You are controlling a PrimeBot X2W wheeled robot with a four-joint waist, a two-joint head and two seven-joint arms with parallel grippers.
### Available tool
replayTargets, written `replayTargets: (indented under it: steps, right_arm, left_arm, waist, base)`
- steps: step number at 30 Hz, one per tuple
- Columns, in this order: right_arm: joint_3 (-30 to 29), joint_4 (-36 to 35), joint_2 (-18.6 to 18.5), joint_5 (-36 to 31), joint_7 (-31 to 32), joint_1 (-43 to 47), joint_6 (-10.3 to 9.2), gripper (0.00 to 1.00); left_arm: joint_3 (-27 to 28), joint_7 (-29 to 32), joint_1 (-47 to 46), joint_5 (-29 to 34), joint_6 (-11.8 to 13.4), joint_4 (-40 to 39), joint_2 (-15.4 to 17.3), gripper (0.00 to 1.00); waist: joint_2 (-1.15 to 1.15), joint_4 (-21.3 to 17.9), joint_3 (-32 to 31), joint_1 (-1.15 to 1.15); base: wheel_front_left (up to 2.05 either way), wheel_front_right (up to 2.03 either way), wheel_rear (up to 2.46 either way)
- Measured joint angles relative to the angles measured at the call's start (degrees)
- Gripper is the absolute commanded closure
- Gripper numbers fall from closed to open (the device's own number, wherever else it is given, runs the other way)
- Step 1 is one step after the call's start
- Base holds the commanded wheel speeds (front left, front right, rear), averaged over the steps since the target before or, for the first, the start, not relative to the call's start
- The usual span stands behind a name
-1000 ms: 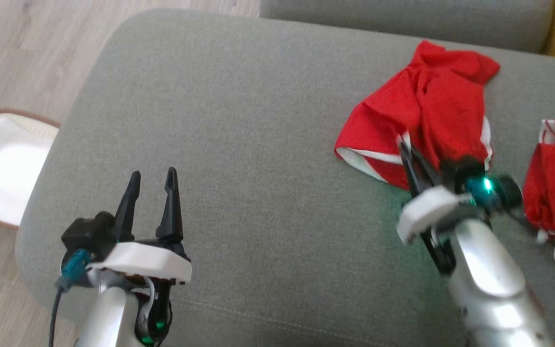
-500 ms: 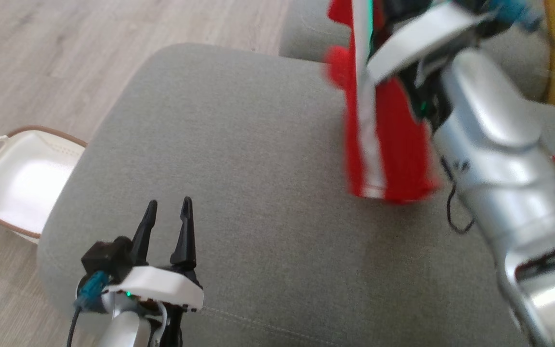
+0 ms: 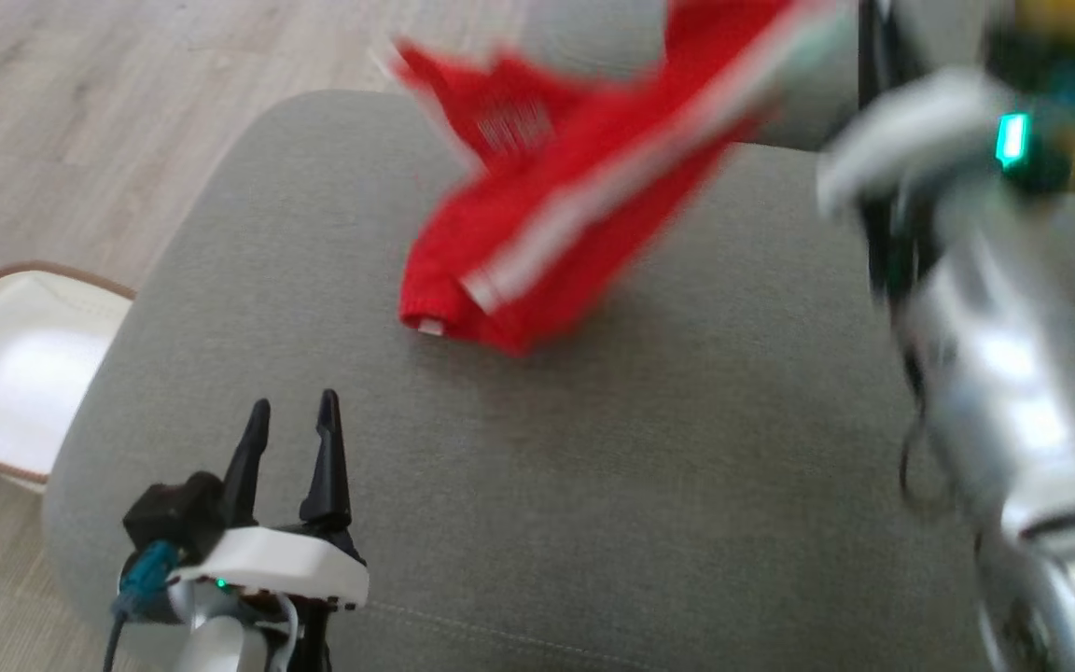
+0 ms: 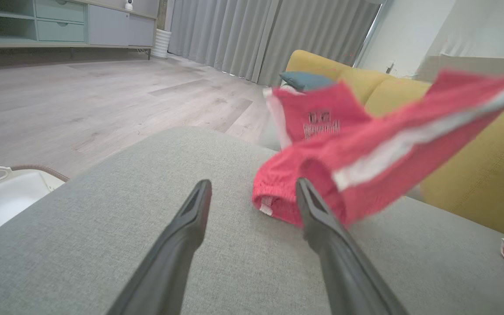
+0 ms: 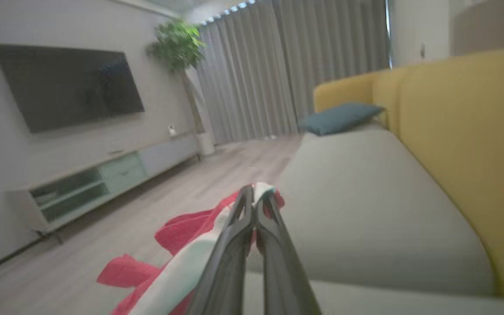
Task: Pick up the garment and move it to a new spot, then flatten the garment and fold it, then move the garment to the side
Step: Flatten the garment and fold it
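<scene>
Garment (image 3: pixel 537 215) hangs over cushion (image 3: pixel 593 485); right wrist view shows right tool (image 5: pixel 254 194) clamped on striped edge; left tool (image 3: pixel 295 399) apart.

We see a pale wood floor (image 4: pixel 59 96), grey curtains (image 5: pixel 278 70), a television (image 5: pixel 66 85) on the wall above a low cabinet (image 5: pixel 103 183), and a yellow sofa back (image 5: pixel 466 153) (teal cushion (image 5: pixel 341 117) at its far end).

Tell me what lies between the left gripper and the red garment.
Nothing but bare grey sofa cushion lies between the left gripper and the red garment, as seen in the head view.
</scene>
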Motion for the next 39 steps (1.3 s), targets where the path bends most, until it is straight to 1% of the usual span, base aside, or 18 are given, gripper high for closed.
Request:
replayTargets:
  steps: [2, 5, 8, 15, 19, 20, 24, 28, 29, 30, 31, 34, 36, 39]
  right_arm:
    - [-4.30, 2.44, -0.19, -4.14, 0.00, 5.41, 0.00, 1.00]
    - [-11.35, 4.01, -1.01, -9.24, 0.01, 12.83, 0.00, 1.00]
    - [-17.53, 4.64, -1.18, -13.08, 0.01, 17.36, 0.00, 1.00]
    - [-25.99, 4.44, -0.07, -19.83, 0.01, 19.78, 0.00, 1.00]
    - [-30.42, 4.44, 0.21, -22.26, 0.01, 21.22, 0.00, 1.00]
    - [-31.30, 4.57, 0.30, -22.64, 0.01, 21.58, 0.00, 1.00]
    - [-31.10, 6.48, 0.34, -22.13, 0.01, 22.24, 0.00, 1.00]
    - [-26.70, 8.03, 0.41, -18.29, 0.01, 22.27, 0.00, 1.00]
    - [-25.62, 8.03, 0.41, -17.30, 0.01, 22.27, 0.00, 0.84]
    - [-24.83, 7.78, 0.44, -16.34, 0.01, 22.29, 0.00, 0.10]
    - [-23.77, 7.09, 0.44, -15.52, 0.01, 22.38, 0.00, 0.00]
    - [-19.78, 3.02, 0.42, -12.47, 0.01, 22.69, 0.00, 0.00]
    - [-16.74, -1.66, 0.43, -10.85, 0.01, 23.62, 0.00, 0.00]
    - [-13.84, -9.87, 0.44, -9.99, 0.01, 26.49, 0.00, 0.00]
  left_arm:
    - [0.31, 0.00, -0.08, 0.00, -0.02, -0.44, 0.01, 0.00]
    - [0.41, 0.00, -0.36, 0.00, -0.05, -0.48, 0.00, 0.00]
    - [0.45, 0.00, -0.66, 0.00, -0.47, -0.47, -0.01, 0.00]
    - [0.47, 0.00, -1.66, 0.00, -0.53, -0.48, -0.02, 0.00]
    - [0.47, 0.00, -1.91, 0.00, -0.54, -0.47, -0.02, 0.00]
    - [0.47, 0.00, -2.01, 0.00, -0.54, -0.45, -0.02, 0.00]
    - [0.49, 0.00, -2.36, 0.00, -0.55, -0.46, -0.03, 0.00]
    - [0.59, 0.00, -2.35, 0.01, -0.73, -0.46, -0.02, 0.00]
    - [0.65, 0.00, -2.35, 0.02, -0.81, -0.46, -0.02, 0.00]
    - [0.67, 0.00, -2.35, 0.09, -0.92, -0.47, -0.02, 0.00]
    - [0.70, 0.00, -2.35, 0.11, -0.99, -0.51, -0.02, 0.00]
    - [0.78, 0.00, -2.35, 0.47, -0.99, -0.70, -0.02, 0.00]
    - [0.80, 0.00, -2.36, 0.48, -1.01, -0.89, -0.02, 0.00]
    - [0.77, 0.00, -2.35, 0.59, -1.04, -1.47, -0.02, 0.00]
  waist:
    - [0.00, -0.91, 0.57, 0.00]
    - [0.00, -2.20, 1.44, 0.00]
    - [0.00, -3.43, 2.05, 0.00]
    - [0.00, -5.77, 2.85, 0.00]
    - [0.00, -6.44, 2.94, 0.00]
    - [0.00, -6.54, 2.85, 0.00]
    - [0.00, -6.77, 2.59, 0.00]
    - [0.00, -7.33, 2.38, 0.00]
    - [0.00, -7.52, 2.38, 0.00]
    - [0.00, -7.71, 2.39, 0.00]
    - [0.00, -7.93, 2.39, 0.00]
    - [0.00, -8.58, 2.31, 0.00]
    - [0.00, -9.06, 2.22, 0.00]
    - [0.00, -9.82, 1.96, 0.00]
  base:
    - [0.00, 0.00, 0.00]
    - [0.00, 0.00, 0.00]
    - [0.00, 0.00, 0.00]
    - [0.00, 0.00, 0.00]
    - [0.00, 0.00, 0.00]
    - [0.00, 0.00, 0.00]
    - [0.00, 0.00, 0.00]
    - [0.00, 0.00, 0.00]
    - [0.00, 0.00, 0.00]
    - [0.00, 0.00, 0.00]
    - [0.00, 0.00, 0.00]
    - [0.00, 0.00, 0.00]
    - [0.00, 0.00, 0.00]
    - [0.00, 0.00, 0.00]
